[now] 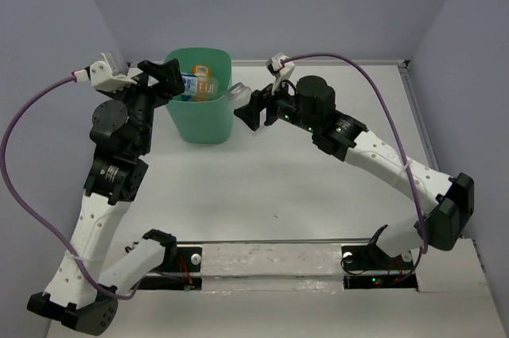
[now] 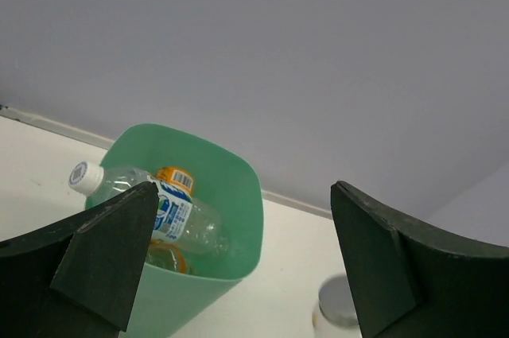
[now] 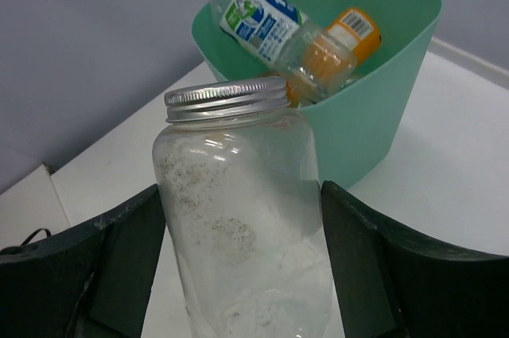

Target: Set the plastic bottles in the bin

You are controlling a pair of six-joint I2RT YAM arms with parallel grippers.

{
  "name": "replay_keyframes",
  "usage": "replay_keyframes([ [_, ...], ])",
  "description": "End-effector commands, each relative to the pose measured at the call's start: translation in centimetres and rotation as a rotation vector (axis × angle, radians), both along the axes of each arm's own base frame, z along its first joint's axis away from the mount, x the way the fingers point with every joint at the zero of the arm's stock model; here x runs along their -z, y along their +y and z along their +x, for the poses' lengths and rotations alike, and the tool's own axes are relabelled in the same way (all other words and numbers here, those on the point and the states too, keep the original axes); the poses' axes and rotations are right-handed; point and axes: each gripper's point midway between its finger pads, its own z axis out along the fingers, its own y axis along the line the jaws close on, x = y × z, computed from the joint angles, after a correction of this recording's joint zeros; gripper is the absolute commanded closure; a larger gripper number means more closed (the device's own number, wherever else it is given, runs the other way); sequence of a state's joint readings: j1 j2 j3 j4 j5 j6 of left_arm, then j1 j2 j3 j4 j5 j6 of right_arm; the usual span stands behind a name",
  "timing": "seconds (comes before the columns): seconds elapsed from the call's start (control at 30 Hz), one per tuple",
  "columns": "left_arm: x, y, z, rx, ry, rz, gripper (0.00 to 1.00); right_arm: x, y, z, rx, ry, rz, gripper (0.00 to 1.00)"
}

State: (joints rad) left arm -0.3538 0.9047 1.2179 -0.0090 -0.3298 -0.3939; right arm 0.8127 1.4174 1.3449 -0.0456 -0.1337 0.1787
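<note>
The mint-green bin (image 1: 199,115) stands at the back left of the table. Inside lie a clear bottle with a blue-white label (image 3: 258,16) and an orange bottle (image 3: 354,32); the left wrist view shows the same labelled bottle (image 2: 179,215) poking over the rim with its white cap. My left gripper (image 1: 169,75) hovers open over the bin's left rim (image 2: 238,165), with nothing between its fingers. Just right of the bin, my right gripper (image 1: 253,107) is shut on an upright clear bottle (image 3: 238,235) with a silver screw lid, both pads pressing its sides.
Grey-blue walls close the table at the back and both sides. Purple cables (image 1: 374,87) arch from each wrist. A metal strip (image 1: 270,262) joins the arm bases at the near edge. The held bottle's lid (image 2: 338,306) shows low in the left wrist view.
</note>
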Motion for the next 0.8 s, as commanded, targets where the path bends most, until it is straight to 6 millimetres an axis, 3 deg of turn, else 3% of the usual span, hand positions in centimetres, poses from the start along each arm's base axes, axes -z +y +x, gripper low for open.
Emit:
replay_keyframes([
  [0.0, 0.5, -1.7, -2.6, 0.138, -0.033, 0.039, 0.01, -5.9, 2.1, 3.2, 0.041, -0.147, 0.115, 0.85],
  [0.03, 0.2, -2.0, -3.3, 0.168, -0.05, 0.046, 0.01, -8.2, 2.4, 3.7, 0.047, -0.183, 0.143, 0.85],
  [0.1, 0.1, -1.8, -4.7, 0.183, -0.08, 0.06, 0.01, -8.0, 3.6, 5.3, 0.064, -0.195, 0.138, 0.85],
  [0.13, 0.2, -1.7, -5.2, 0.189, -0.085, 0.064, 0.01, -9.9, 3.7, 5.9, 0.085, -0.235, 0.158, 0.85],
  [0.2, 1.0, -1.3, -5.9, 0.181, -0.091, 0.079, 0.01, -10.6, 4.4, 7.0, 0.101, -0.263, 0.162, 0.85],
  [0.23, 0.4, -0.8, -6.7, 0.171, -0.128, 0.071, 0.01, -11.0, 5.3, 8.1, 0.104, -0.298, 0.151, 0.85],
  [0.27, 0.9, -0.7, -6.4, 0.16, -0.122, 0.073, 0.01, -11.3, 5.7, 8.7, 0.11, -0.318, 0.148, 0.85],
  [0.3, 1.0, -0.4, -6.9, 0.151, -0.143, 0.067, 0.01, -9.7, 6.8, 10.1, 0.118, -0.319, 0.115, 0.85],
  [0.33, 1.4, -0.3, -7.3, 0.151, -0.15, 0.063, 0.01, -11.5, 7.0, 10.4, 0.122, -0.355, 0.138, 0.85],
  [0.4, 1.3, -0.1, -7.6, 0.148, -0.169, 0.059, 0.01, -11.6, 7.4, 12.0, 0.144, -0.399, 0.119, 0.84],
  [0.43, 1.1, 0.1, -7.9, 0.142, -0.181, 0.056, 0.01, -10.0, 8.4, 13.3, 0.149, -0.409, 0.082, 0.85],
  [0.47, 1.3, 0.1, -7.8, 0.139, -0.178, 0.057, 0.01, -11.3, 8.6, 13.6, 0.155, -0.448, 0.098, 0.84],
  [0.5, 1.3, 0.2, -7.9, 0.137, -0.179, 0.055, 0.01, -11.1, 8.9, 14.1, 0.157, -0.476, 0.08, 0.84],
  [0.53, 1.4, 0.3, -7.9, 0.13, -0.178, 0.051, 0.01, -9.2, 9.6, 15.6, 0.183, -0.465, 0.05, 0.84],
  [0.57, 1.6, 0.4, -8.0, 0.127, -0.179, 0.049, 0.01, -9.9, 9.9, 15.8, 0.184, -0.49, 0.058, 0.84],
  [0.67, 1.7, 0.7, -8.2, 0.118, -0.185, 0.048, 0.01, -8.1, 10.9, 17.0, 0.182, -0.522, 0.014, 0.82],
  [0.73, 1.8, 0.9, -8.3, 0.11, -0.19, 0.047, 0.01, -6.2, 11.7, 18.1, 0.182, -0.536, -0.027, 0.79],
  [0.77, 1.8, 1.0, -8.3, 0.105, -0.191, 0.047, 0.01, -5.4, 11.9, 18.4, 0.184, -0.532, -0.041, 0.67],
])
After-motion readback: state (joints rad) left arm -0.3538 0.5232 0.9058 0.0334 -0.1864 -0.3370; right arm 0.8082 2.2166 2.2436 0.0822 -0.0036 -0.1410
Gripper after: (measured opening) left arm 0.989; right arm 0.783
